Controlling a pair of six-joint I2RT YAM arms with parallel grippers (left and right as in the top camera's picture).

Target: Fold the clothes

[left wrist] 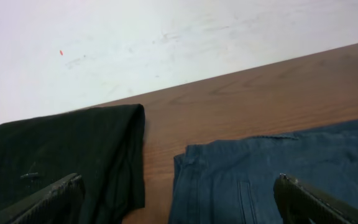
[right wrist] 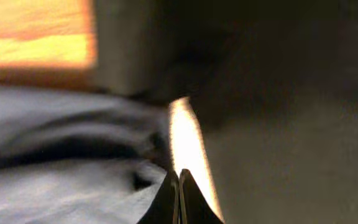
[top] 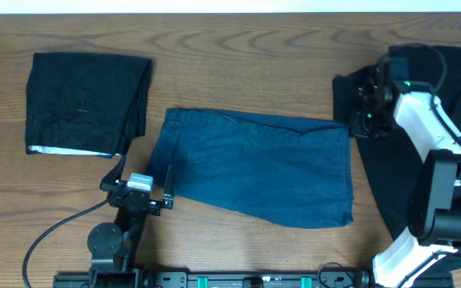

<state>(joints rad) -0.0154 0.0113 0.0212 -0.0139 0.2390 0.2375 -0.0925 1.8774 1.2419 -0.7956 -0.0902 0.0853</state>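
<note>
A folded blue garment (top: 262, 168) lies flat at the table's middle. It also shows in the left wrist view (left wrist: 260, 168) and the right wrist view (right wrist: 61, 137). A folded black garment (top: 82, 100) lies at the back left and shows in the left wrist view (left wrist: 61, 149). My left gripper (top: 144, 172) is open and empty, raised by the blue garment's front left edge; its fingers (left wrist: 179, 186) straddle the gap between the two garments. My right gripper (top: 364, 120) is at the blue garment's back right corner, jaws (right wrist: 179, 177) shut, with nothing seen between them.
A pile of dark clothes (top: 382, 172) lies at the right, under and around the right arm, and fills the right of the right wrist view (right wrist: 278, 93). A narrow strip of bare wood table (top: 238, 72) separates it from the blue garment. A white wall (left wrist: 166, 37) runs behind the table.
</note>
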